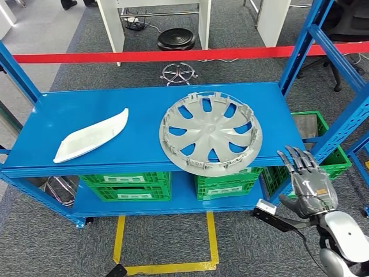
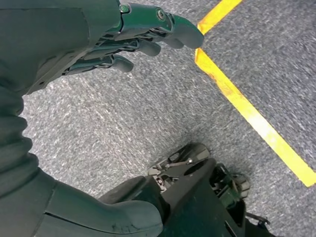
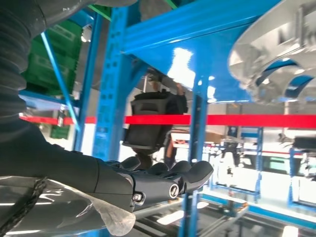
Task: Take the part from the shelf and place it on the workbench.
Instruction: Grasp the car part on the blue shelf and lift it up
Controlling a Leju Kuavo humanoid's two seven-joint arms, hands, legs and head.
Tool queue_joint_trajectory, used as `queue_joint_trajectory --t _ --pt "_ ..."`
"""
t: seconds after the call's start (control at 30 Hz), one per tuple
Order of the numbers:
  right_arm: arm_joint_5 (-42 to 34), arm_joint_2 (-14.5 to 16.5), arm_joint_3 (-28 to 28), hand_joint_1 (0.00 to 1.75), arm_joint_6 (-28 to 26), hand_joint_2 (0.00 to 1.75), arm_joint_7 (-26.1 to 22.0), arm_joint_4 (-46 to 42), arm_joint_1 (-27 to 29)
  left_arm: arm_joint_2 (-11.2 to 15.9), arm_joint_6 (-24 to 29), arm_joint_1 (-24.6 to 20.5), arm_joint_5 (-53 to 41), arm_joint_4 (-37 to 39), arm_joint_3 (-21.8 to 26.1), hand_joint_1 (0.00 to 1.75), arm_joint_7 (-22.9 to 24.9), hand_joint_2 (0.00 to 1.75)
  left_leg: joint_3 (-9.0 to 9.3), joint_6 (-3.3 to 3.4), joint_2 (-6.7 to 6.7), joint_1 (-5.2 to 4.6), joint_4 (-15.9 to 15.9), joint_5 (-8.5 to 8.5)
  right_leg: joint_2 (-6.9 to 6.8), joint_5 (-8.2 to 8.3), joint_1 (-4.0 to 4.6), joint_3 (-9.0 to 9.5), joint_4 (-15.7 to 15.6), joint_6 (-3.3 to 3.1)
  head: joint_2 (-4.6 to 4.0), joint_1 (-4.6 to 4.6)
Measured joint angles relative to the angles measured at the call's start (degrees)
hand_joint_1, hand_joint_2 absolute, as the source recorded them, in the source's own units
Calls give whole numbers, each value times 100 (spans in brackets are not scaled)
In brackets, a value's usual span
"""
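Right hand (image 1: pixel 311 182) empty, fingers spread, raised off the shelf's (image 1: pixel 143 118) right front corner. Left hand (image 2: pixel 111 39) empty, fingers apart, above carpet. One wheel cover (image 1: pixel 211 133) overhangs the front edge; one white trim piece (image 1: pixel 91 137) lies left. Two stacks of green crates (image 1: pixel 126 186) below.

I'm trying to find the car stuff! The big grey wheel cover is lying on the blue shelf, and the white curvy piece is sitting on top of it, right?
Not quite. The wheel cover does lie on the blue shelf, but the white curved piece isn't on top of it. In the head view it lies apart from it on the same shelf, with bare blue between them.
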Motion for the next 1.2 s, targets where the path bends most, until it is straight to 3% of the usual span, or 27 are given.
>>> queue_joint_trajectory --t 0.33,0.7,1.2 --pt "-466 24 561 0 309 175 -65 988 -840 10 -139 -89 -137 9 -241 0 9 175 -3 1 -2 0 2 1 -4 1 0 -1 0 0 0 1" --pt "-673 145 591 0 250 175 -379 1554 -1190 14 -208 -121 -157 9 -490 0 25 175 -4 1 -2 -1 3 1 -4 1 0 -1 0 1 -1 1" --pt "-569 243 704 0 137 175 -451 1746 -1449 18 -225 -138 -149 9 -633 0 44 175 -5 1 -2 -1 4 1 -4 1 0 -1 0 1 1 1"
